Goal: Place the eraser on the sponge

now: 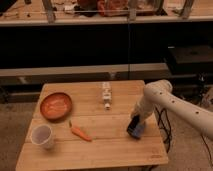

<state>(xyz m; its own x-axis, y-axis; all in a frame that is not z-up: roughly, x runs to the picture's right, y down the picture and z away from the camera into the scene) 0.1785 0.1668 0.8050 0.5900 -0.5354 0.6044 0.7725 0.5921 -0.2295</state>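
A blue sponge point(138, 131) lies on the right part of the wooden table point(100, 145). My gripper point(133, 123), dark at the end of the white arm point(158, 96), is raised by the sponge's near-left side, not down on it. The eraser cannot be told apart from the dark gripper tip; whether it sits between gripper and sponge is hidden.
An orange plate point(55, 105) sits at the table's left, a white cup point(42, 136) at the front left, a carrot point(80, 132) near the middle. A small white bottle-like object point(106, 94) lies at the back centre. Dark shelving stands behind the table.
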